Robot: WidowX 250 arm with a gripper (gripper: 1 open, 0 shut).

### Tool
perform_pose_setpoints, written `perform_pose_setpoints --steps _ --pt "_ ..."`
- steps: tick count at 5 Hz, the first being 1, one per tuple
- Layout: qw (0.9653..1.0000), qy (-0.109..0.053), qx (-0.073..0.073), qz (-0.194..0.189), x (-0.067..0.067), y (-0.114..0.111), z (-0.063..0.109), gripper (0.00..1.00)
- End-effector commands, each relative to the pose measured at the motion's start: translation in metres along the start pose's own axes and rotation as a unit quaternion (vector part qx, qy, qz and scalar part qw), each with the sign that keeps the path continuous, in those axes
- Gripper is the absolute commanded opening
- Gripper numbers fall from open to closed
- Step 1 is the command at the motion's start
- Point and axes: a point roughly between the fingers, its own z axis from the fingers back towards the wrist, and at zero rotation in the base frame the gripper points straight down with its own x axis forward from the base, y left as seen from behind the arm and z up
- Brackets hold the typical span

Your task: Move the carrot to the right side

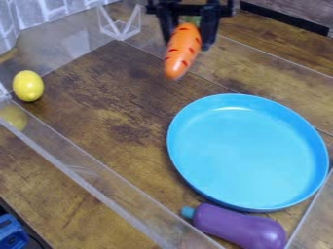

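The carrot [182, 51] is pinched by its upper end in the pincer [190, 21] and hung clear above the tabletop [104, 117]. The blue plate [247, 151] is seen below the pincer.

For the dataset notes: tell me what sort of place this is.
Probably a lab test bench for toy handling: a wooden tabletop fenced by clear plastic walls, with a toy carrot, a blue plate and a toy eggplant.
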Motion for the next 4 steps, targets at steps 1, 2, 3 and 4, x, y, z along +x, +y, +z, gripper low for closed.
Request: perform_pose_setpoints --steps 1,2,3,4 --pt "0.9993 -0.029 0.003 -0.021 0.012 -0.025 0.015 0.0" --pt "0.9995 -0.026 0.005 -0.016 0.019 -0.042 -0.005 0.0" --pt "0.9995 -0.029 0.01 -0.003 0.025 -0.051 -0.029 0.0" --pt "0.9992 -0.034 0.019 0.004 0.03 -0.056 -0.035 0.0"
